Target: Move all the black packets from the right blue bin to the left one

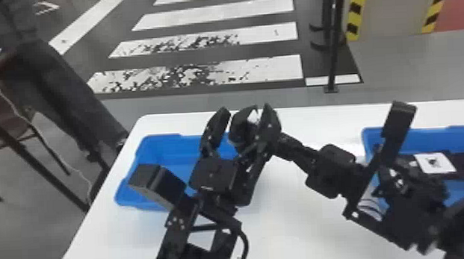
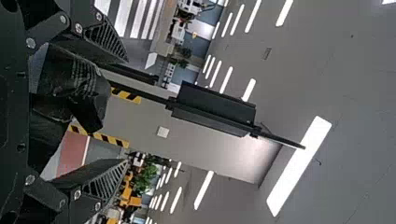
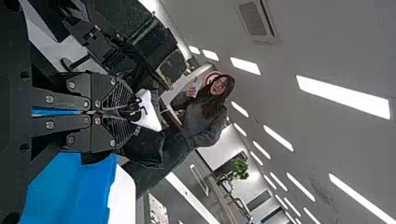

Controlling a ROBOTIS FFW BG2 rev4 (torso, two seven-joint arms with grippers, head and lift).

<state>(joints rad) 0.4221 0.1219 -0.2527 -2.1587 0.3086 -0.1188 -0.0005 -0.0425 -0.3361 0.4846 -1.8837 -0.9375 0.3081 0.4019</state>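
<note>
Your R tool (image 1: pixel 289 146) is pinching a black pkt (image 1: pixel 242 129), held up near the R side of the L blue bin (image 1: pixel 159 147) in head view. Your L tool (image 1: pixel 246 113) is spread, fingers either side of that pkt. More black pkts (image 1: pixel 434 163), w/ white labels, lie in the R blue bin (image 1: pixel 422 139) on the bench (image 1: pixel 291 218).
</note>
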